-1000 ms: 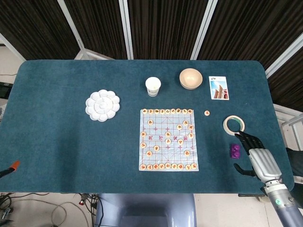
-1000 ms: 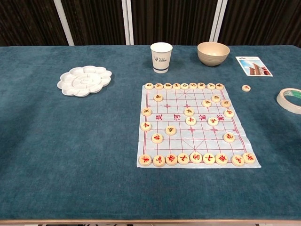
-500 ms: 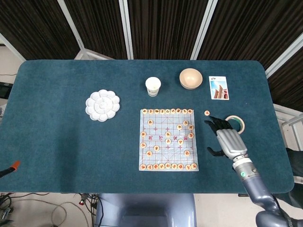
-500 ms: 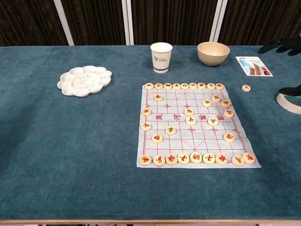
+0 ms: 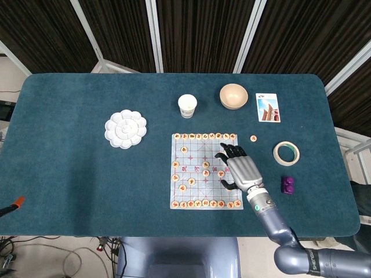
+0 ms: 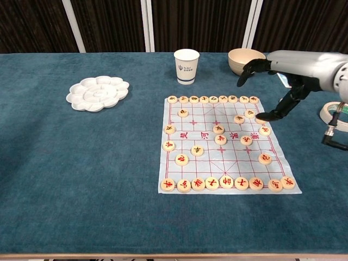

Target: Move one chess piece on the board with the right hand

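The paper chess board [image 5: 194, 174] [image 6: 217, 157] lies mid-table with round cream pieces: a row along its far edge, a row along its near edge, and several scattered between, such as one piece [image 6: 246, 140]. My right hand [image 5: 242, 169] [image 6: 296, 66] hovers over the board's right side, holding nothing. Its fingers [image 6: 247, 68] are spread and reach toward the far left. The thumb [image 6: 267, 115] hangs just above the pieces near the right edge, and some pieces lie hidden under the hand in the head view. The tip of my left hand shows at the left edge of the head view.
Behind the board stand a white paper cup [image 5: 187, 105] and a beige bowl [image 5: 233, 95], with a picture card [image 5: 268, 107] to their right. A loose piece [image 5: 253, 138], a tape ring [image 5: 286, 153] and a purple object [image 5: 287, 185] lie right of the board. A white palette [image 5: 126, 128] sits left.
My right hand has swept left from beside the purple object and tape ring, past the board's edge, and now hangs over the board's right side. No piece has moved.
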You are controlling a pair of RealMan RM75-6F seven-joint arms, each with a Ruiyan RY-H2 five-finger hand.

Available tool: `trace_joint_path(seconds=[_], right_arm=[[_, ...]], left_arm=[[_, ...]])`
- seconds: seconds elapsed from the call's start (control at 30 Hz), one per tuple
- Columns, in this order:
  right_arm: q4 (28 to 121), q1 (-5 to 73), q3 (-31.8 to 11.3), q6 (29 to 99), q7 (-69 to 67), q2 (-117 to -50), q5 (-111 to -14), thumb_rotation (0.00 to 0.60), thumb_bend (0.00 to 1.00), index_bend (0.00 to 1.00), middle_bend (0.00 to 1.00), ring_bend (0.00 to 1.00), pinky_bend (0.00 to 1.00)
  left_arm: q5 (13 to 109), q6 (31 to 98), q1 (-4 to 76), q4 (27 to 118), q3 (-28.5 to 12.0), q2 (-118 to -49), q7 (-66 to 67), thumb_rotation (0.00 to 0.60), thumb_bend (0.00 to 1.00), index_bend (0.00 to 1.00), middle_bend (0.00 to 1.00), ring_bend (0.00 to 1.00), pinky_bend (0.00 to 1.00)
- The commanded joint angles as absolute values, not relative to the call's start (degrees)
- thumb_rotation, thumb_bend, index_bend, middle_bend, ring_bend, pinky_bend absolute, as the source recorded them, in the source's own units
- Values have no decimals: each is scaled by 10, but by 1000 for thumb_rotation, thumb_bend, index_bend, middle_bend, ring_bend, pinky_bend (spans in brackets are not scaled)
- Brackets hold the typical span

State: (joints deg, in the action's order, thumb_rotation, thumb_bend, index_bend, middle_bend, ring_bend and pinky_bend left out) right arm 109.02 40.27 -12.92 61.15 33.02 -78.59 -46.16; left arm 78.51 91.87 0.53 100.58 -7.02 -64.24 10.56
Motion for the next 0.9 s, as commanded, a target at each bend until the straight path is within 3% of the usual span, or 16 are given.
trace_joint_path(seconds=[0.03, 0.33, 0.9], right_arm=[[1067, 428, -127, 623, 361, -820, -440, 600, 378, 255, 0, 0, 73], [999, 467, -128, 647, 409, -894, -404, 600, 378, 286, 0, 0, 73], [925, 485, -98, 650, 443, -958, -392, 600, 379, 319, 0, 0, 73]], left_arm=[[785, 919, 5, 1006, -70, -642, 105, 600, 0, 48, 0, 0, 0], [779, 916, 6, 1004, -73, -640, 99, 600, 0, 48, 0, 0, 0], [776, 918, 4, 1004, -76, -637, 93, 600, 0, 47, 0, 0, 0]])
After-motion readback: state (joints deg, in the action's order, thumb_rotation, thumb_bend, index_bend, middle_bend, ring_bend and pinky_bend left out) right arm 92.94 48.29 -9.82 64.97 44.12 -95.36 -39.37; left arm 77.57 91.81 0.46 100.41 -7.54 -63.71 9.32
